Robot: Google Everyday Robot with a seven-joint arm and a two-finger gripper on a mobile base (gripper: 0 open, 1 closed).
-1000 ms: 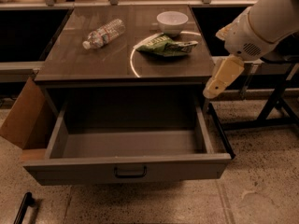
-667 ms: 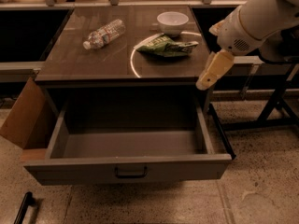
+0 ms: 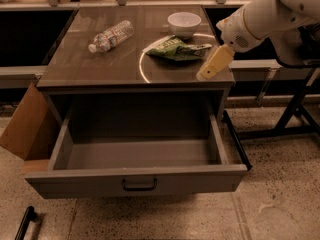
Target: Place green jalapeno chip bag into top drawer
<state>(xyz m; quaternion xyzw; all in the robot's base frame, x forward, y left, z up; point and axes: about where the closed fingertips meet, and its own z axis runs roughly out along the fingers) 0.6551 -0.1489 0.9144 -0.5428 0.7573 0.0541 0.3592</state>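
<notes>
1 chip bag point(image 3: 177, 49) on cabinet point(image 3: 95, 66) | 1 top drawer point(image 3: 200, 176) open | hand point(image 3: 214, 64) near bag, state unclear

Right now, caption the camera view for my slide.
End effector hovers beside the chip bag on the cabinet; drawer open below.

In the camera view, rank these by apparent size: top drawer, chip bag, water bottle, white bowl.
1. top drawer
2. green jalapeno chip bag
3. water bottle
4. white bowl, though it sits farthest back
The pincer hovers just right of the bag.
</notes>
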